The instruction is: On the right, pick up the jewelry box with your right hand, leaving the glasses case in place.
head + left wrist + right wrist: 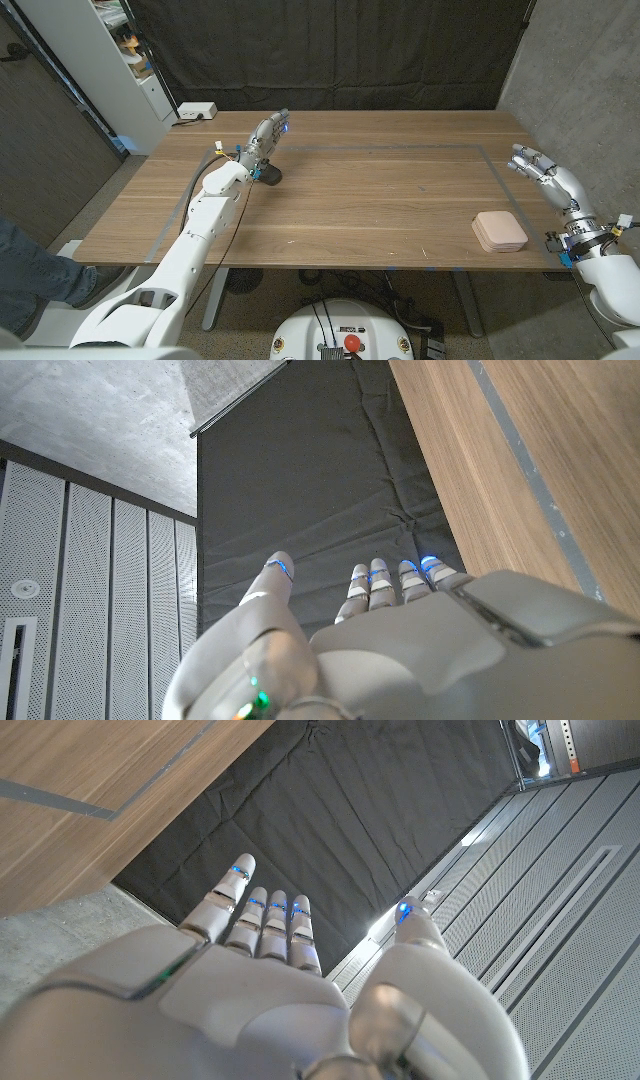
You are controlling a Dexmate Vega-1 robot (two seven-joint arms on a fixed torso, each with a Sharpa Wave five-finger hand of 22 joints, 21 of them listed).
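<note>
Item nearest the lens: right hand (270,1010), white with grey back plate, fingers extended and apart, holding nothing; in the head view it (540,168) hangs off the right edge of the surface, well apart from the task's thing. Task's thing: pale pink, flat, rounded-square jewelry box (499,231), lying flat on the wooden surface (370,200) near its front right corner, inside the grey tape outline (495,170). Orientation: nearly square, so the long axis is hard to call; it looks slightly longer running from the front edge toward the back, turned a little out of line with the surface edge. No hinge or opening side can be told. No glasses case can be made out on the surface. Left hand (268,133): raised over the far left part of the surface, fingers straight, empty. Risks, judged: the box is low and smooth-edged, so fingers may slide over its lid or push it toward the nearby front edge instead of getting under it; a wide approach from off the surface may clip the edge.
</note>
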